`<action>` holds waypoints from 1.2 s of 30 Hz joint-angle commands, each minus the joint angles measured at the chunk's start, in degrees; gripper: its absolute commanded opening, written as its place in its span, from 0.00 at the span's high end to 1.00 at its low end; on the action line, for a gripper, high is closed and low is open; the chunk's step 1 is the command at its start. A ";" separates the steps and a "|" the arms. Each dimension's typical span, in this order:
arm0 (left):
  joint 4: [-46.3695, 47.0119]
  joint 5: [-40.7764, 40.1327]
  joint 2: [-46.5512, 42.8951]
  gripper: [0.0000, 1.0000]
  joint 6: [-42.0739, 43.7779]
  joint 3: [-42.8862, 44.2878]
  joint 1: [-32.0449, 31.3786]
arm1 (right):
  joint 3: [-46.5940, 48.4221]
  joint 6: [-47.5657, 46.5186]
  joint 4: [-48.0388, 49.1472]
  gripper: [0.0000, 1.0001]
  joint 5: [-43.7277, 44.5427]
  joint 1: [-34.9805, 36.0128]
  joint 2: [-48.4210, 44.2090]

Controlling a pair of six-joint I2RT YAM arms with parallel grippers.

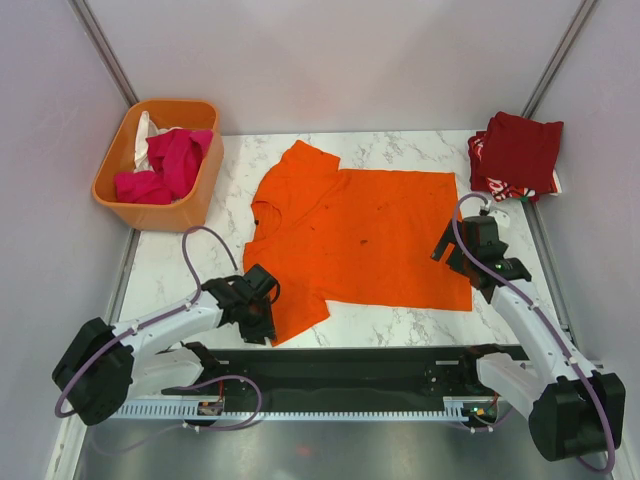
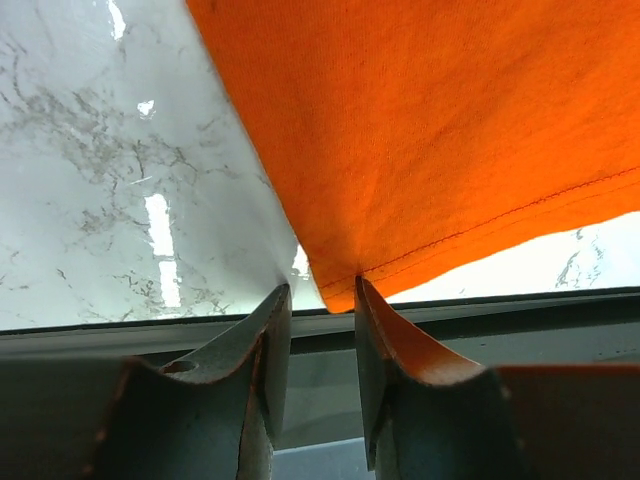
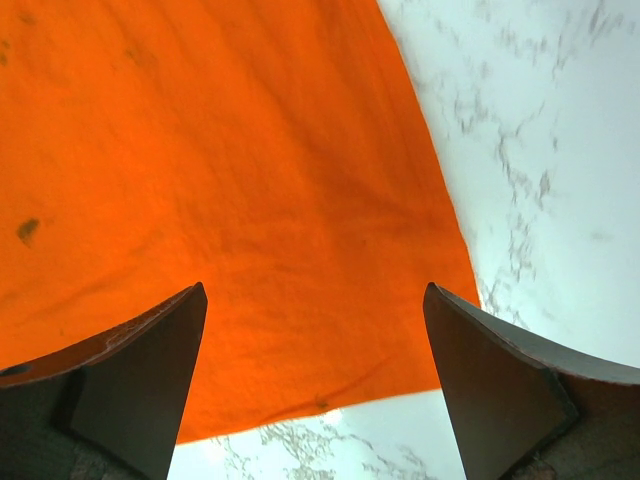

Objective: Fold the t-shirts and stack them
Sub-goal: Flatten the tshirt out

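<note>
One orange t-shirt lies spread flat on the marble table, mid-frame in the top view. Its collar points to frame left and its hem to frame right. The long axis runs left to right, with one sleeve toward the upper edge and one toward the lower.

My left fingers are at the lower sleeve, lower left of the shirt. In the wrist view they stand close together, with the sleeve's corner right at the slit between the tips. I cannot tell whether the cloth is truly pinched. My guess at the reason: a corner makes a good handle for lifting the sleeve and laying it inward over the body.

My right fingers are wide apart and hold nothing. They are poised over the lower right corner of the hem, with cloth showing between them. My guess: they are set to take the matching corner, so the whole lower edge can go over together and the fold stays straight.

Upper left, an orange basket holds magenta shirts and a white one, all crumpled. Upper right, dark red shirts sit folded in a pile, likely the stack this one will join.
</note>
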 commanded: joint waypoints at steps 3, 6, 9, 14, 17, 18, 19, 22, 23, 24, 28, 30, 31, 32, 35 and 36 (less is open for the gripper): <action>19.87 0.48 5.24 0.65 0.85 -2.35 -0.65 | -4.87 6.46 -1.02 0.02 -1.87 0.01 -2.02; 21.90 1.71 7.53 0.72 1.90 -2.26 -0.65 | -5.67 7.16 -1.72 0.02 -1.96 0.10 -2.46; 23.65 1.81 8.68 0.88 2.95 -2.17 -0.56 | -5.67 7.60 -2.43 0.02 -1.34 0.01 -3.25; 23.57 1.72 6.67 0.98 4.36 -1.38 -0.65 | -5.85 10.14 -3.66 0.02 -0.82 -0.07 -4.57; 22.09 1.02 4.46 0.98 4.36 -0.50 -0.47 | -5.06 10.59 -5.06 0.02 0.68 -0.42 -4.83; 21.38 0.93 3.33 0.98 4.71 0.54 -0.47 | -4.53 10.51 -6.63 0.02 1.55 -1.04 -4.75; 20.77 0.66 2.88 0.98 5.06 1.16 -0.30 | -3.66 10.50 -7.26 0.02 1.56 -1.56 -4.48; 18.74 0.49 1.74 0.98 6.29 3.54 -0.04 | -3.21 12.17 -9.19 0.02 -0.10 -5.16 -3.70; 17.87 0.40 1.65 0.98 6.73 4.59 0.05 | -3.21 12.52 -9.89 0.02 -0.89 -8.04 -3.60; 17.60 0.14 1.38 0.98 7.00 5.12 0.14 | -3.21 13.31 -10.42 0.02 -1.42 -9.99 -3.52; 17.07 -0.13 1.56 0.98 8.06 6.79 0.75 | -3.21 12.44 -13.06 0.04 -3.10 -18.43 -3.95; 17.07 -0.22 1.65 0.98 8.49 7.15 0.84 | -3.38 11.82 -14.38 0.11 -6.51 -23.62 -3.43; 17.07 -0.48 1.65 0.98 8.58 7.32 0.93 | -3.12 11.82 -14.99 0.14 -8.09 -24.85 -2.99; 17.15 -0.66 1.73 0.98 8.67 7.23 1.02 | -3.30 12.26 -16.22 0.19 -11.76 -26.51 -2.55; 17.24 -1.01 1.82 0.98 9.11 7.41 1.11 | -7.50 15.68 -14.83 0.31 -17.31 -26.71 -0.97; 17.16 -1.18 1.91 0.98 9.11 7.32 1.19 | -8.91 16.13 -13.78 0.34 -19.51 -26.62 -0.36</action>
